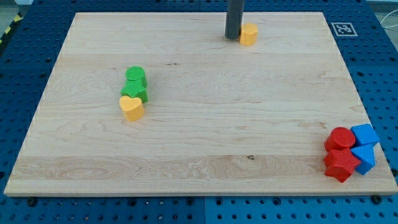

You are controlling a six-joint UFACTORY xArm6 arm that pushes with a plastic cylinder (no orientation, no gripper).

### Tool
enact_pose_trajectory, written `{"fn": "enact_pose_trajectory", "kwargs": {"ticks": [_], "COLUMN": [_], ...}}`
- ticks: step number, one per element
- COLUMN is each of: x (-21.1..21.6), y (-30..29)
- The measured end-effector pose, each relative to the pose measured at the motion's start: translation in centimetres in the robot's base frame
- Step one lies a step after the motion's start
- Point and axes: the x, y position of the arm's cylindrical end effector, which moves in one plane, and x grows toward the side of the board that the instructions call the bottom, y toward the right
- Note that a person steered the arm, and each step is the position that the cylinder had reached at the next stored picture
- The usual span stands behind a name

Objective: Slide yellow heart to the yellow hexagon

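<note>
The yellow heart (131, 107) lies at the board's left middle, touching the green blocks just above it. The yellow hexagon (249, 34) sits near the view's top, right of centre. My tip (233, 37) stands right beside the hexagon, on its left side, touching or nearly touching it. The tip is far from the heart, up and to the right of it.
A green cylinder (135, 76) and a second green block (137, 91) are stacked close together above the heart. At the bottom right corner sit a red cylinder (340, 139), a red star-like block (341, 165), a blue cube (364, 134) and a blue triangular block (364, 156).
</note>
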Motion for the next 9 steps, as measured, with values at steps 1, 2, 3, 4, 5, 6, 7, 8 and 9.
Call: {"fn": "enact_pose_trajectory", "kwargs": {"ticks": [1,2,3,4,5,6,7,8,9], "x": [0.0,0.7,5.1,12.0,19.0,21.2,21.2,21.2,21.2], "y": [-6.1,-14.3,-20.4,-25.5,-28.3,-25.8,-22.4,-19.4,-16.1]}}
